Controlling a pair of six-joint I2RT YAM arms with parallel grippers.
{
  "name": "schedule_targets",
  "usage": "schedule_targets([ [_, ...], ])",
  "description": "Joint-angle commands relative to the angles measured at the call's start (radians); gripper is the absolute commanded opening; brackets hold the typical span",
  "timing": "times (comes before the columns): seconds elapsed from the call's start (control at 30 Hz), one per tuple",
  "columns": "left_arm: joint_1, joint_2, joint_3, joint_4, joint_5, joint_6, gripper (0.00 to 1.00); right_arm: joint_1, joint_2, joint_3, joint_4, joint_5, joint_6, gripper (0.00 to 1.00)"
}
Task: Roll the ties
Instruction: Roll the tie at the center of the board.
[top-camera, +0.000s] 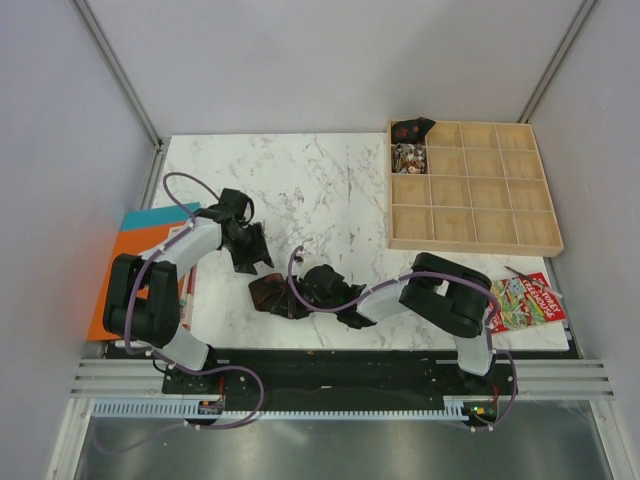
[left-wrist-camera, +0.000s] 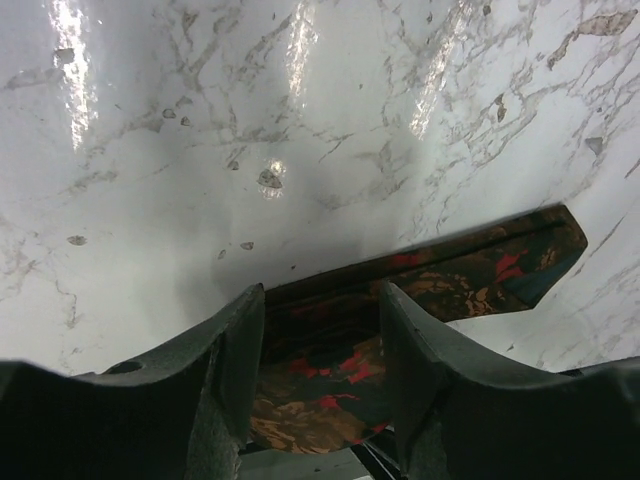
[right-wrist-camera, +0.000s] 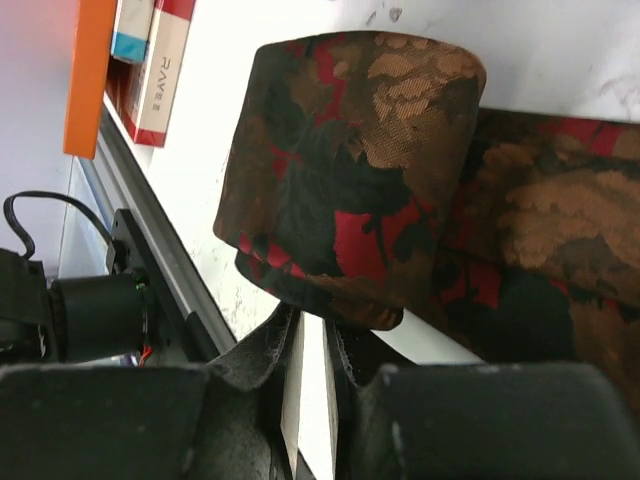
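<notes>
Marble-patterned table (top-camera: 300, 180) carries everything, and close to its front edge the tie (right-wrist-camera: 350, 170) sits partly rolled, the coil standing on the right gripper (right-wrist-camera: 312, 325), whose fingers are almost together and seem to pinch only the coil's lower edge. So thin a hold could let the soft fabric spring loose or slide sideways into a cone. Just beyond, the left gripper (left-wrist-camera: 322, 300) hangs with its fingers apart, gripping nothing, over the rolled end. If it closes and pulls, it may drag the coil open or off the near edge. The wooden tray (top-camera: 470, 190) waits well apart at the far right.
</notes>
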Motion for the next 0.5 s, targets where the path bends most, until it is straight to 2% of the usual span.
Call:
schedule_targets([
  [0.0, 0.003, 0.002, -0.020, -0.005, 0.074, 0.042, 0.55, 0.014, 0.039, 0.058, 0.103, 0.054, 0.014, 0.20],
  [0.2, -0.011, -0.021, -0.066, -0.024, 0.105, 0.032, 0.54, 0.037, 0.088, 0.092, 0.152, 0.082, 0.043, 0.20],
  [0.47, -0.027, -0.076, -0.112, -0.036, 0.104, 0.000, 0.54, 0.083, 0.105, 0.113, 0.158, 0.185, 0.071, 0.28],
])
